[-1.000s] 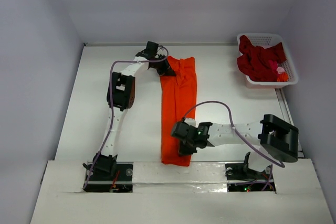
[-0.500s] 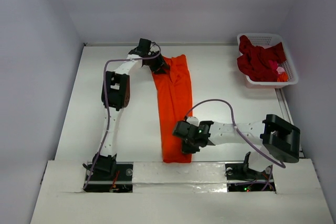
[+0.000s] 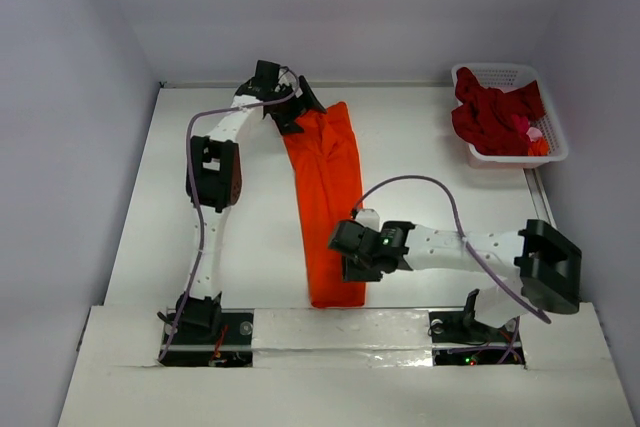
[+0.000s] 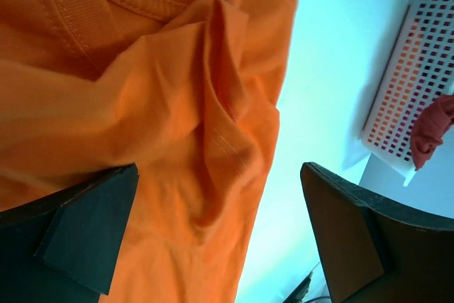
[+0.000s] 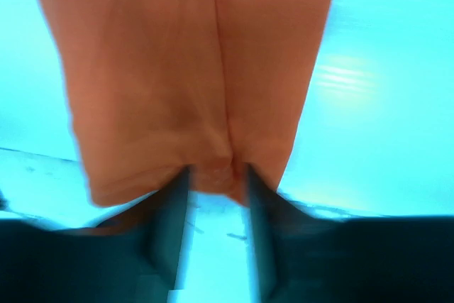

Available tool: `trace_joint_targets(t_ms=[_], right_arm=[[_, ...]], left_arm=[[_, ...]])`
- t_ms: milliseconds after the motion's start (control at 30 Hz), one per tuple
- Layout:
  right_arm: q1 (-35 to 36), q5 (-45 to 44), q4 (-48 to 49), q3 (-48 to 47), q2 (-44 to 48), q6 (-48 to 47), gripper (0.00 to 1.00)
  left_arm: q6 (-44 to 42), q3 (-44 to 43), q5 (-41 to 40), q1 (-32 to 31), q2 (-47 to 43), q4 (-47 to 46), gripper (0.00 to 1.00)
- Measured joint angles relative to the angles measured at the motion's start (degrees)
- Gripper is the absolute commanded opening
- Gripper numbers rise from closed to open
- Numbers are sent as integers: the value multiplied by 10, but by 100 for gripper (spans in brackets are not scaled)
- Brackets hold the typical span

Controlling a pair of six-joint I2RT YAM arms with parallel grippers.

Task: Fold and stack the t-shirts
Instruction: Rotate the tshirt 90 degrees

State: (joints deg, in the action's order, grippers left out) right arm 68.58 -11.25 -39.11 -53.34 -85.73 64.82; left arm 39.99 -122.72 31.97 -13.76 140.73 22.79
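**Orange strip with a pincer at each end**

Top view: the bright orange-red cloth t-shirt point(image 3: 325, 197), folded to a narrow strip, lies on the white tabletop point(image 3: 420, 137). Its long axis runs far-to-near, with the collar far and tilted left. The left pincer point(image 3: 296, 114) sits at the collar and the right pincer point(image 3: 352, 271) at the hem, probably to straighten it.

Left wrist: jaws apart over the collar.

Right wrist: fingers point(image 5: 167, 211) open at the hem.

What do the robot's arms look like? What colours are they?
The left arm and right arm are white tubes with chunky black joints. A thin purple cable loops along each. Their fingers are flat dark slabs; a green light glows on the right wrist.
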Motion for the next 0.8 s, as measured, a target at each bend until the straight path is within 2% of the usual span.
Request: trace_joint_targets(t_ms=[67,133,167,233,300,400,500,567,700,800], right_arm=[[-3,-10,-24,-14,21,-3,72],[-6,-24,-55,-37,52,-7,81],[-9,-33,-70,-51,70,-7,89],[-19,-52,-93,-76,116,-9,99],[-38,-69,-101,-87,176,-18,100],[-112,-68,-98,-78,270,-49,100],[-189,-51,-92,-50,314,-90,100],[-209,-26,-87,-35,307,-117,100],[-228,41,-59,-21,244,-161,100],[-263,103,-30,-5,211,-184,100]], left_arm=[[-4,2,-8,2,-19,9,99],[-11,24,-21,4,-57,12,99],[-14,47,-27,4,-83,11,99],[-22,117,-42,4,-158,10,99],[-30,206,-56,4,-247,-2,99],[-40,349,-70,5,-394,-15,99],[-47,492,-78,3,-530,-30,90],[-53,581,-81,1,-603,-29,86],[-52,709,-85,-19,-689,0,87],[-49,777,-82,-48,-760,33,93]])
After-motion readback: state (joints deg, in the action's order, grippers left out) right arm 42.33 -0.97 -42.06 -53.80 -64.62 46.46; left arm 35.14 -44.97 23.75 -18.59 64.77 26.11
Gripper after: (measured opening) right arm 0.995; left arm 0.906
